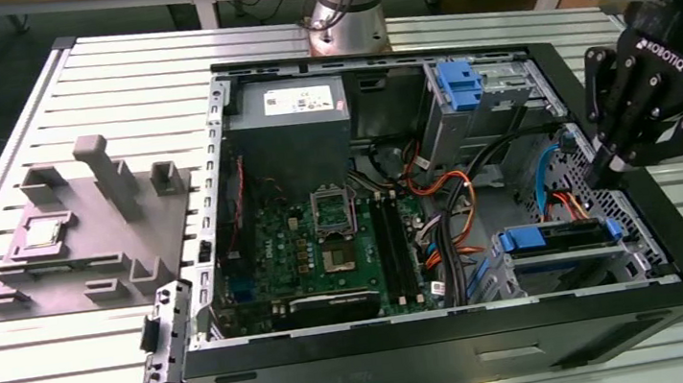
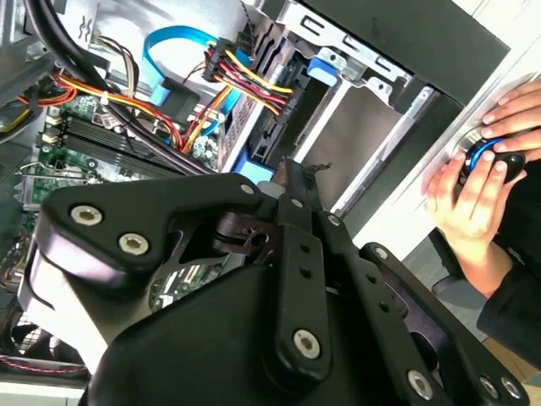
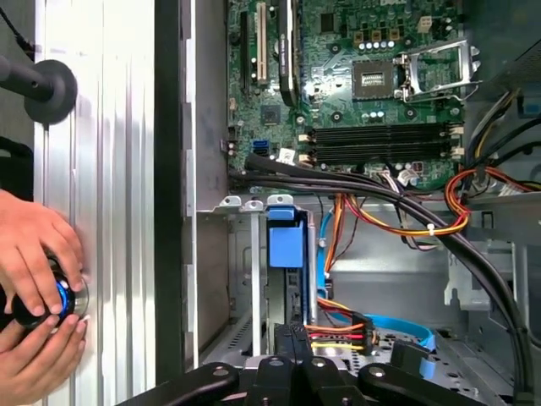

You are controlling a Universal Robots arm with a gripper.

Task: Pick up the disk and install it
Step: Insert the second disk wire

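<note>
Gripper: the black gripper (image 1: 600, 176) hung above the open computer case (image 1: 461, 337), at the exterior view's right, tips pointing down.
Jaws: drawn narrow, tips together in both wrist views (image 2: 292, 169) (image 3: 293, 331), with nothing to be seen between them.
Disk: the disk (image 1: 550, 237) sat in the drive cage (image 1: 638, 249) at the case's near corner on the exterior view's right, its blue rail uppermost; in the first wrist view that blue end (image 3: 286, 245) showed in the cage slot.
Gripper and disk: the tips were just beside the disk's cage, on its far side; I could not tell whether they touched the disk.
Cables: red, yellow and orange wires (image 3: 338, 328) and a blue ribbon (image 3: 397, 323) ran close by the tips.
Motherboard: the green motherboard (image 1: 321, 242) lay in the case floor toward the exterior view's left of the cage, its processor socket open.
Spare bracket: another blue bracket (image 1: 458, 81) stood in the far bay.
Table: a slotted metal table (image 1: 110, 83) carried the case, with a grey fixture block (image 1: 88, 230) on the exterior view's left.
Person: two hands (image 3: 34, 288) rested on a round blue-ringed knob (image 2: 490, 156) on the table beside the case.
</note>
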